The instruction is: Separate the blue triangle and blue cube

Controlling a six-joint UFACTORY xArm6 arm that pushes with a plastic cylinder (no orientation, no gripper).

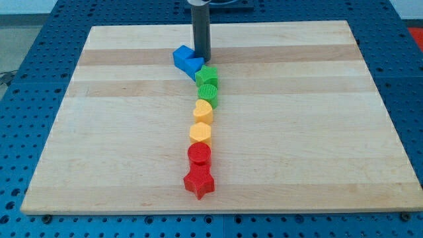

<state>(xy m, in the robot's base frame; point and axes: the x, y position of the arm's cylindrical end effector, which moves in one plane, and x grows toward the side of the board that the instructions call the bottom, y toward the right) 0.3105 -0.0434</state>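
Two blue blocks touch each other near the view's top centre of the wooden board (297, 99): the left one (181, 56) and the right one (194, 65); I cannot tell which is the triangle and which the cube. My tip (201, 58) stands at the upper right of the right blue block, touching or nearly touching it, just above the green blocks.
Below the blue pair a column of blocks runs down the board: a green star (207, 75), a green round block (207, 93), a yellow heart (203, 110), a yellow hexagon (200, 133), a red cylinder (199, 155), a red star (199, 182).
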